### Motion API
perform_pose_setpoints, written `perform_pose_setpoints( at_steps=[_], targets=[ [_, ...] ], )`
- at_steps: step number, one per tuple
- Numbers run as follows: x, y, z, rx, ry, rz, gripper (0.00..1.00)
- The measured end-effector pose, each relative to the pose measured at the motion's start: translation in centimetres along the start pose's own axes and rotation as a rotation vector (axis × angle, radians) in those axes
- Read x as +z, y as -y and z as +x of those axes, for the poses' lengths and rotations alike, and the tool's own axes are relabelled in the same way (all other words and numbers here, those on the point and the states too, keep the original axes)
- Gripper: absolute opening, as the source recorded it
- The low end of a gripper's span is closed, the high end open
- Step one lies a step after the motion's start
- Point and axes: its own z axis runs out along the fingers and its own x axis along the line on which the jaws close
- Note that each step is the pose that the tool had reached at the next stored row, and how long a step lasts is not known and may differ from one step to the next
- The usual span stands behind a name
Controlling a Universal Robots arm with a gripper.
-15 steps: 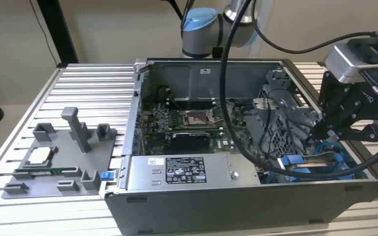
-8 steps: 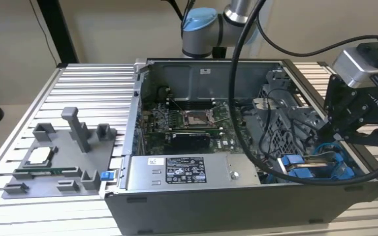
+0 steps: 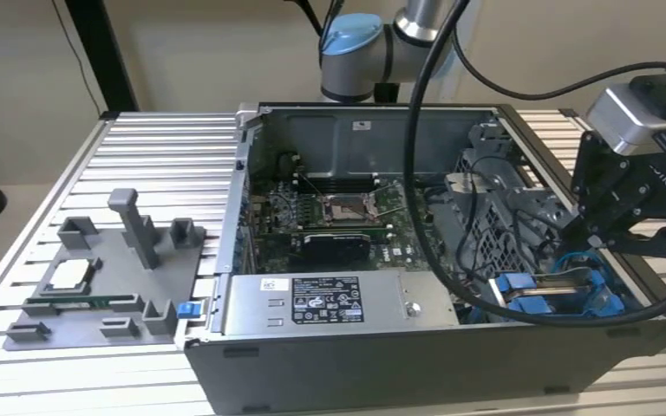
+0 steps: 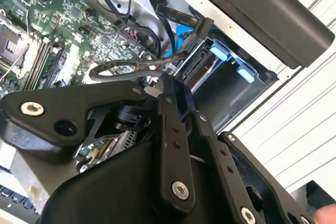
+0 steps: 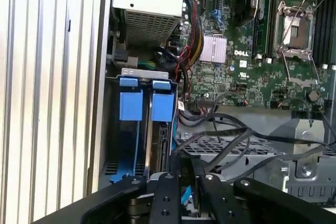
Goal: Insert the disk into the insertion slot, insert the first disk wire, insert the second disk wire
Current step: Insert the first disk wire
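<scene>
The disk [image 5: 161, 109], seen edge-on with its bright blue carrier end, appears to stand inside the insertion slot [image 3: 564, 282]. The slot is the grey drive bay with blue tabs at the front corner of an open computer case [image 3: 345, 364], on the exterior view's right. The black gripper [image 3: 631, 247] hangs just above that bay. In the first wrist view its linkage sits just beside the disk, and whether the jaws are open or closed cannot be told. The second wrist view shows a black cable connector [image 4: 202, 24] just beside the bay's mouth, and loose black cables [image 4: 131, 66] curling over the green motherboard [image 4: 58, 30]. The exterior view shows the grey power supply [image 3: 322, 303] along the case front, next to the bay. It also shows a grey fixture tray [image 3: 101, 286] holding small parts on the slatted metal bench [image 3: 159, 147], well apart on the exterior view's left.
</scene>
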Motion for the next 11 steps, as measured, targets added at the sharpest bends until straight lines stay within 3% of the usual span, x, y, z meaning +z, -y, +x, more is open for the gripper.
perform_pose_setpoints(
  at_steps=[6,11],
  targets=[
    [0.04,0.58,0.20,0.000,0.0001,-0.0008,0.00],
    [0.31,1.25,0.77,0.001,0.0005,-0.0065,0.00]
  ],
)
